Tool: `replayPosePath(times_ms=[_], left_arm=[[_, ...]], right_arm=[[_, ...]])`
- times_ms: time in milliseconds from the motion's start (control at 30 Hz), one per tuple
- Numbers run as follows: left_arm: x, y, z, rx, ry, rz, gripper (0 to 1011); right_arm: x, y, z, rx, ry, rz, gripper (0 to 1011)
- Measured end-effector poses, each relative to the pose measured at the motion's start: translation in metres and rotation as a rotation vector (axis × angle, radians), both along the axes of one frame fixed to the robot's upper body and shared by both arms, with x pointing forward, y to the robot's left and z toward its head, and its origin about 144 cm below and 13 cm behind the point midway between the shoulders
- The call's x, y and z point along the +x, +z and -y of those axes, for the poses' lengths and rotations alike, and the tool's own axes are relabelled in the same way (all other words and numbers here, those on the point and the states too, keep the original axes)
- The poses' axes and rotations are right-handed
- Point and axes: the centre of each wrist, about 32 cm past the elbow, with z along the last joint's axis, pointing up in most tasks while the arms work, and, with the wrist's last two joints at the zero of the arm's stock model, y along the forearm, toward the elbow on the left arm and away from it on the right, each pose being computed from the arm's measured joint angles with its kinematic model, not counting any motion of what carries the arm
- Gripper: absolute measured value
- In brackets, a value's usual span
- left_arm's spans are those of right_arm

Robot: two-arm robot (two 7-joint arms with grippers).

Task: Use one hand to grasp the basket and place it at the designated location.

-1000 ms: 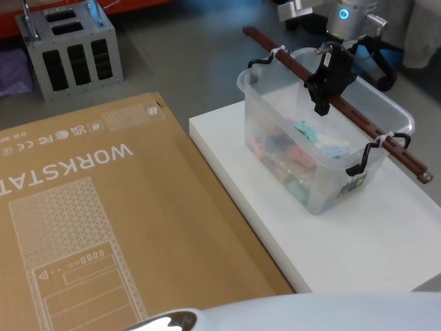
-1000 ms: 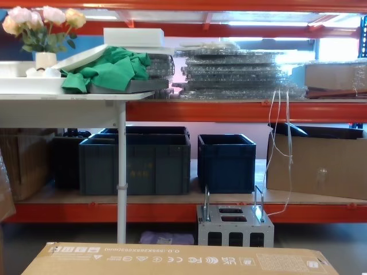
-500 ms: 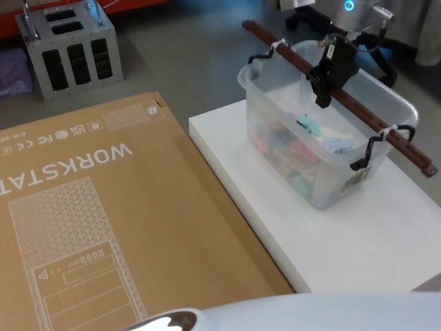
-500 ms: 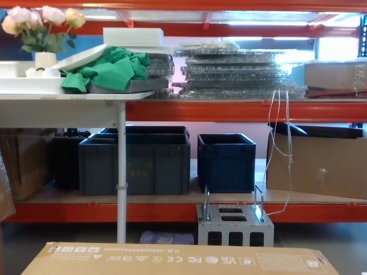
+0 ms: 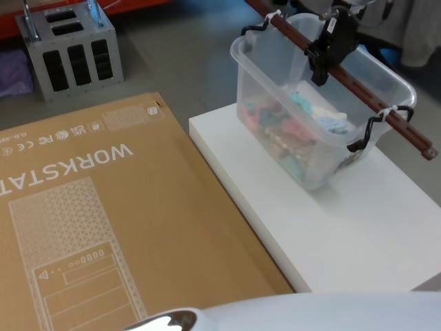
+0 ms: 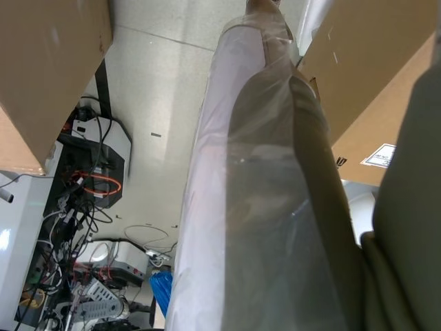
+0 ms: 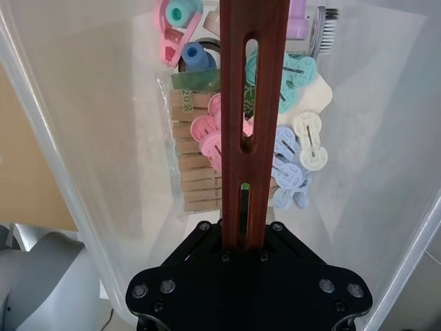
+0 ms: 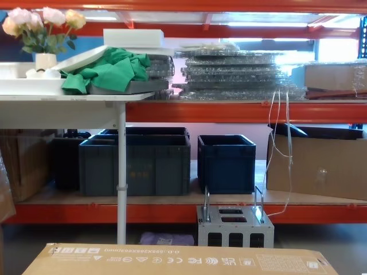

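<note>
**One gripper, one basket, held by the bar**

Farthest left, on the floor beyond the table, stands a small grey metal box point(image 5: 69, 52) with two loop handles. Nearer, a big flat cardboard box point(image 5: 89, 207) printed with a workstation drawing takes up the left half of the worktop. Just to its right lies a white platform point(image 5: 386, 227), their edges almost meeting.

Over the far part of that platform is the basket point(image 5: 265, 79), a translucent whitish tub with a thick rolled rim. It sits tilted, its near corner lowest. I cannot tell whether that corner touches the white surface or hangs just above it. Inside is a heap of pastel clips point(image 7: 289, 148) and a bundle of wooden pegs point(image 7: 196, 172).

A reddish-brown slotted bar point(image 5: 386, 114) runs lengthwise over the rim and sticks out past both ends, fastened there to black wire hooks point(image 5: 365, 134).

The right gripper point(image 5: 320, 65) comes down from above. Its black fingers are closed tight on the bar near the middle, one on each side, with nothing else in their grasp.
</note>
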Motion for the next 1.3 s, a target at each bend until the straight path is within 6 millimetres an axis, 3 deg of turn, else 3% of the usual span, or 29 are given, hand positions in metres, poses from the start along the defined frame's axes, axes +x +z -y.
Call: replayPosePath(times_ms=[800,1000,1133,1300], left_arm=[[0.000,0.000,0.000,0.000,0.000,0.000,0],[0.000,0.000,0.000,0.001,0.001,0.000,0],[0.000,0.000,0.000,0.001,0.001,0.000,0],[0.000,0.000,0.000,0.000,0.000,0.000,0]], right_arm=[[-0.002,0.026,-0.007,-0.007,0.054,0.052,0],[0.002,0.037,-0.019,-0.031,0.111,0.071,0],[0.009,0.048,-0.043,-0.061,0.202,0.087,0],[0.011,0.051,-0.050,-0.073,0.232,0.091,0]])
